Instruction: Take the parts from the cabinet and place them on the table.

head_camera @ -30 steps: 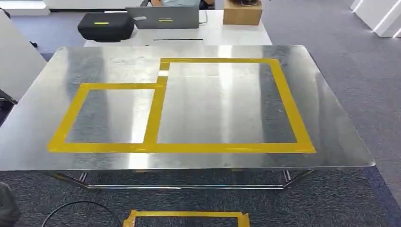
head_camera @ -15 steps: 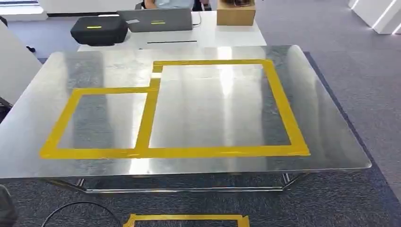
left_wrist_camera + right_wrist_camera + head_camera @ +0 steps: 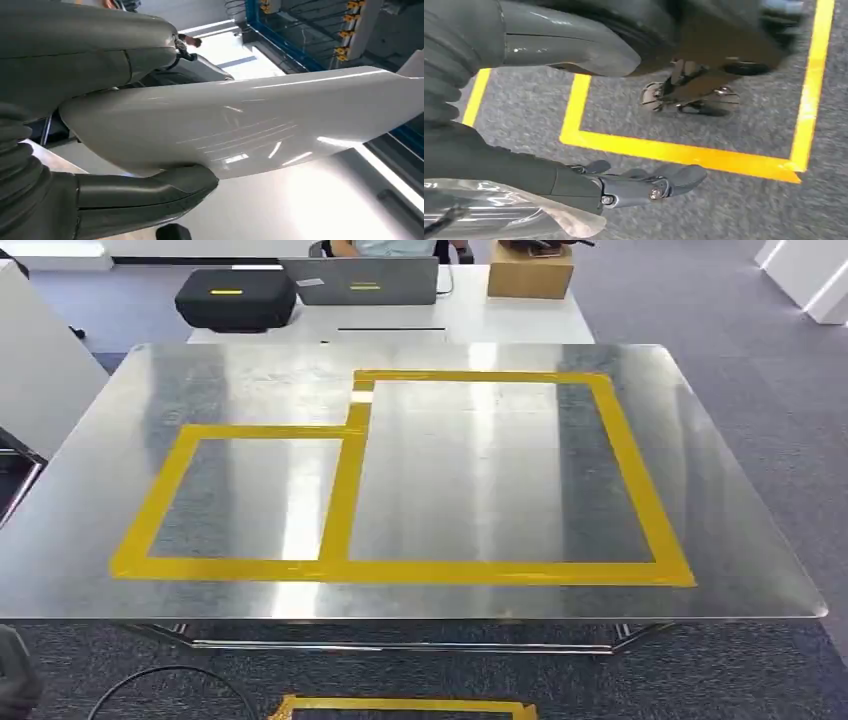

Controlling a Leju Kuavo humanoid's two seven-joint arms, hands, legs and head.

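White and glossy, the part (image 3: 240,125) is lying along your left hand (image 3: 100,195), its long axis running away from the wrist, with the thumb pressing on one face and the fingers clamped on the other. You are facing the steel worktop (image 3: 700,540), whose taped yellow frame (image 3: 400,570) is lying ahead of the part and not yet under it. Your right hand (image 3: 624,185) is hanging over the carpet by the floor tape (image 3: 684,152), fingers loosely curled; a clear glossy sheet is lying against it, but you cannot tell whether they are gripping it. My judgement: the left hand is carrying the load and must reach forward over the frame.
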